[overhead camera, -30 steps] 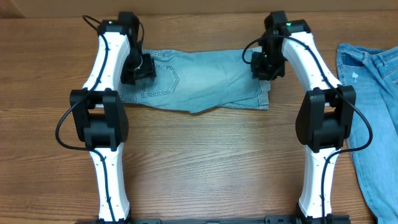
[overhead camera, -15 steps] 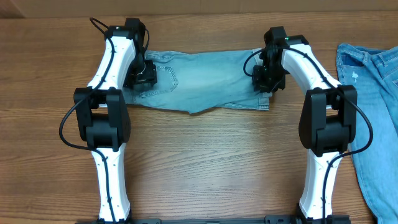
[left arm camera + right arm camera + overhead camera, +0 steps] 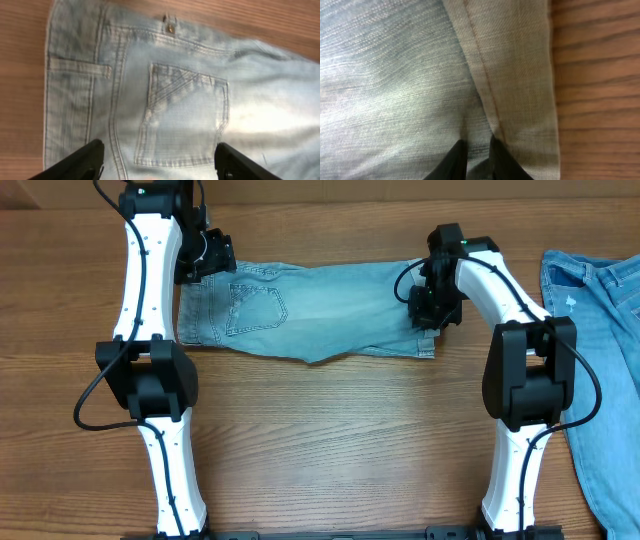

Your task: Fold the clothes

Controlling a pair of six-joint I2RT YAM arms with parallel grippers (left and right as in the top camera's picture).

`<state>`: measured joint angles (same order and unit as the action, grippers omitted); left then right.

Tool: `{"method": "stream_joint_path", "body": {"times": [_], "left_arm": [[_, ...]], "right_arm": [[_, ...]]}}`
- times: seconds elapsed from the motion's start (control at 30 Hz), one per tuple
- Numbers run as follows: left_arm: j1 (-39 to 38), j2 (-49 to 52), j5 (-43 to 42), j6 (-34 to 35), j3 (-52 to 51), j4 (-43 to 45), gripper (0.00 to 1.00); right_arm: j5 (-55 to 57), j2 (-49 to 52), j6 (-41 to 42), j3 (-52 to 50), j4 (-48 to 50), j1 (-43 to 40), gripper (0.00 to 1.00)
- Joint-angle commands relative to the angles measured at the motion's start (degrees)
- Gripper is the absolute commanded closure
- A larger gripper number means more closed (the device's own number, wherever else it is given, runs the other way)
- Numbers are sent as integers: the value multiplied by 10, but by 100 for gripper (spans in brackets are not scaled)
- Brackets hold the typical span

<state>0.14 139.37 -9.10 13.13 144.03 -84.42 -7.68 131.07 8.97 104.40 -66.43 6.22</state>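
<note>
The pale blue denim shorts [image 3: 320, 305] lie flat across the far part of the table, waistband to the left and leg hem to the right. My left gripper [image 3: 205, 255] is open and empty, hovering above the waistband end. In the left wrist view its fingers [image 3: 157, 150] frame the stitched back pocket [image 3: 185, 115]. My right gripper [image 3: 430, 305] is down on the hem end. In the right wrist view its fingers [image 3: 476, 145] are slightly open, closing on a fold of the shorts [image 3: 395, 75] beside a seam.
Another blue denim garment [image 3: 600, 330] lies at the right edge of the table, running off the frame. The wooden tabletop [image 3: 330, 440] lies in front of the shorts, between the two arm bases.
My left gripper has lifted off the waistband and moved back and left, leaving the waistband end uncovered and flat. My right gripper has stayed on the hem end.
</note>
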Motion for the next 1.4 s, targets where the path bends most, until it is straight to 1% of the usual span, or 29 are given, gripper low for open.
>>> {"method": "stream_joint_path", "body": {"times": [0.0, 0.03, 0.1, 0.13, 0.17, 0.23, 0.3, 0.47, 0.63, 0.77, 0.87, 0.93, 1.03, 1.13, 1.23, 1.37], "left_arm": [[0, -4, -23, -11, 18, -57, 36], [-1, -4, -24, -11, 16, -68, 49], [-1, -4, -24, -11, 16, -87, 80], [-2, -4, -24, -11, 14, -95, 91], [-6, -4, -33, -11, 11, -101, 96], [-16, -4, -58, -12, -1, -104, 96], [-41, -4, -90, -22, -33, -102, 96], [-103, -3, -96, -42, -125, -61, 96], [-150, -3, -157, -42, -225, 12, 96], [-161, -3, -160, -41, -246, 30, 95], [-161, -3, -160, -41, -247, 37, 95], [-161, -3, -151, -41, -247, 37, 94], [-161, -3, -104, -39, -247, 37, 93], [-160, -3, -62, -39, -247, 30, 95], [-153, -3, -8, -39, -247, 18, 96], [-142, -3, 2, -39, -247, 13, 96]], "right_arm": [[-85, 15, -49, 48, -42, -12, 79], [-103, 7, -49, 71, -55, -7, 79], [-141, -4, -50, 85, -61, 0, 79], [-187, -11, -71, 86, -60, 7, 79], [-238, -12, -103, 86, -62, 13, 79], [-312, -12, -140, 80, -62, 23, 80], [-339, -12, -156, 69, -55, 42, 83], [-339, -11, -185, 64, -58, 80, 86], [-305, -11, -184, 64, -58, 102, 87], [-296, -11, -184, 44, -43, 103, 91], [-281, -11, -184, -13, 8, 103, 91], [-281, -11, -184, -47, 38, 103, 91], [-270, -11, -184, -89, 74, 98, 92], [-219, -11, -184, -99, 63, 81, 94], [-206, -11, -184, -99, 49, 56, 95], [-206, -11, -184, -99, 37, 26, 95]]}}
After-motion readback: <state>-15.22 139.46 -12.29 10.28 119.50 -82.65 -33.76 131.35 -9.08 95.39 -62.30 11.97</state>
